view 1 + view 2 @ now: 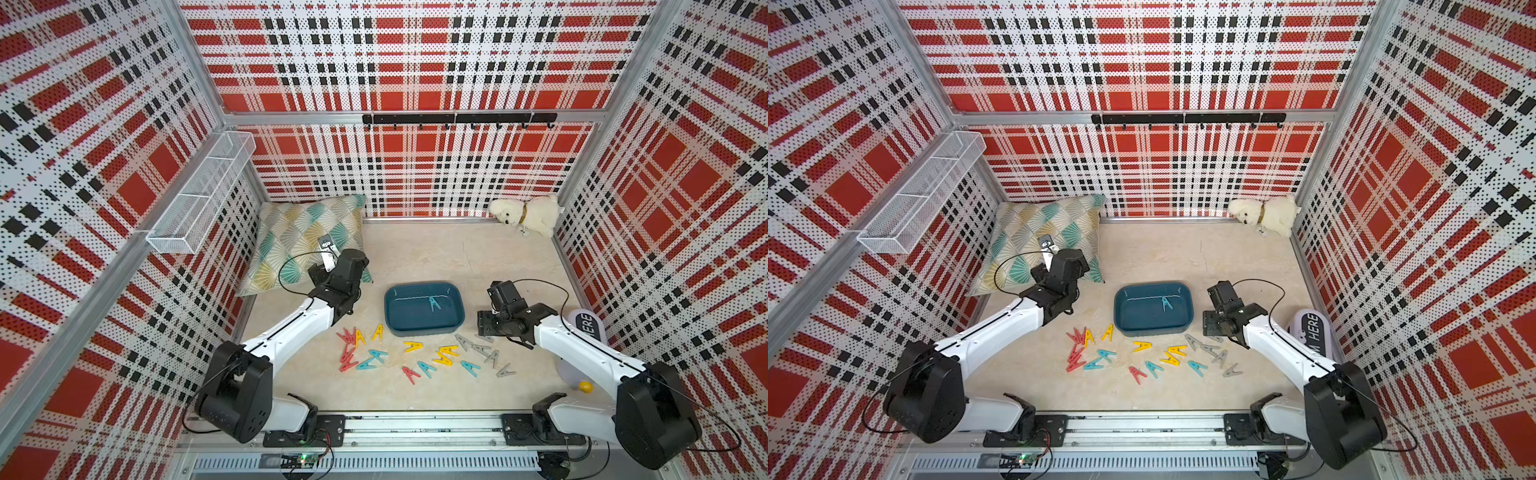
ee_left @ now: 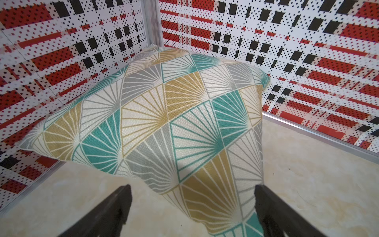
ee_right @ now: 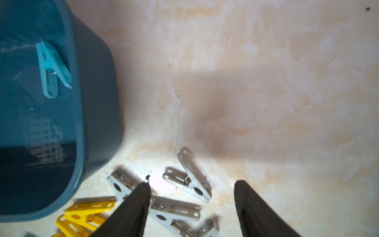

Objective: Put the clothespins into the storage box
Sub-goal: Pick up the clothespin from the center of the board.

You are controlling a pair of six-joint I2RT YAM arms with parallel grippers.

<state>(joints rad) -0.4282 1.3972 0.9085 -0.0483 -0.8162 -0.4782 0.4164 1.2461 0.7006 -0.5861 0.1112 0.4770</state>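
Bare floor behind storage box open; pillow fills far-left corner; clothespins crowd front.

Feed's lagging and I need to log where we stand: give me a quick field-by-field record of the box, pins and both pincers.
storage box: on the table between the arms, holding one teal clothespin
loose clothespins: red, yellow, teal, grey, scattered on the table on the robot's side of the box
left pincer: open, empty, facing the pillow
right pincer: open, empty, above the grey clothespins beside the box
progress: one in, rest out
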